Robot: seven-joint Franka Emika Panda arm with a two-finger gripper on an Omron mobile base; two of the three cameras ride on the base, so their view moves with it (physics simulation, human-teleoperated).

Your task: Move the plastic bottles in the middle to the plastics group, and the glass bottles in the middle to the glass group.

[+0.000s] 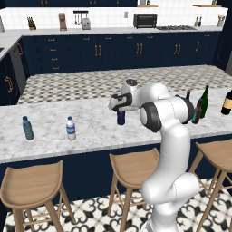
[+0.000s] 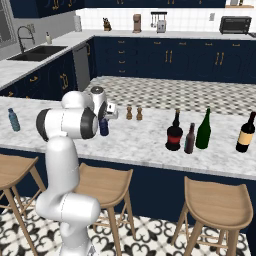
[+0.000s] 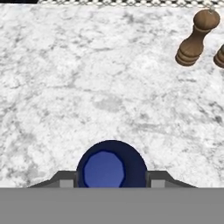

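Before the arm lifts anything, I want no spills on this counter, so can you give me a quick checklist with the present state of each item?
1. Gripper centred over the small navy-blue plastic bottle with a blue cap: ok, one finger on each side in the hand view.
2. Fingers firmly closed on the bottle: cannot tell.
3. Bottle upright on the white marble counter: ok.
4. Two brown wooden grinders away from the bottle: ok.
5. Clear water bottles standing at the counter's left, with bare counter beside them: ok.
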